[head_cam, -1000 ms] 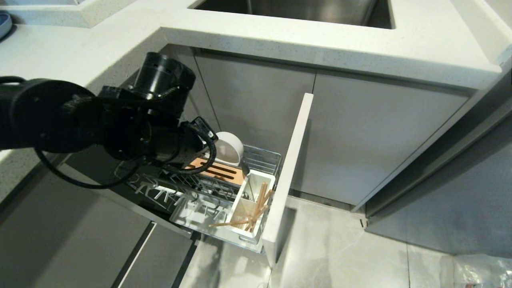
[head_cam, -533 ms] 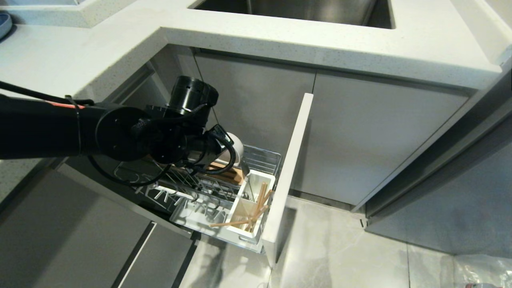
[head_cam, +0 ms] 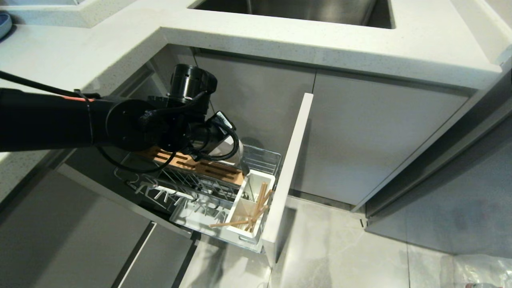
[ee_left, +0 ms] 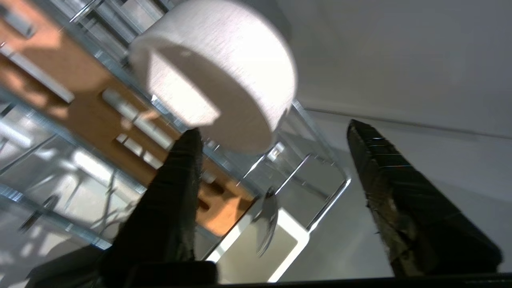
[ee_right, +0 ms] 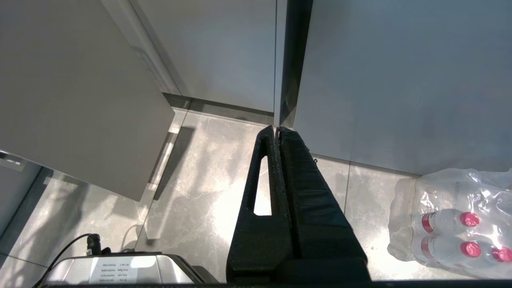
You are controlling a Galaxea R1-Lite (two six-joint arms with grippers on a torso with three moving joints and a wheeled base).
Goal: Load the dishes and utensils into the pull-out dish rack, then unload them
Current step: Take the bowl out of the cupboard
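Observation:
The off-white bowl [ee_left: 224,76] rests tilted on the chrome pull-out dish rack [head_cam: 262,158], at the far end of its bamboo strip [head_cam: 200,166]. My left gripper [ee_left: 274,132] is open just short of the bowl, nothing between its fingers [ee_left: 176,192]. From the head view the left wrist [head_cam: 208,136] hides most of the bowl [head_cam: 239,152]. The chopsticks [head_cam: 258,204] lean in the white utensil cup [head_cam: 256,182]; the metal spoon [ee_left: 267,220] stands there too. My right gripper [ee_right: 277,129] is shut, parked over the floor.
The rack's pale cabinet front [head_cam: 290,172] stands pulled out beside the cup. The countertop [head_cam: 320,36] with a sink [head_cam: 296,10] overhangs the rack. A white tray [head_cam: 192,216] lies under the wires. A pack of water bottles [ee_right: 452,224] sits on the floor.
My left arm reached in along the rack to the bowl, now covering most of it and baring the bamboo strip. Bowl and utensils have not moved.

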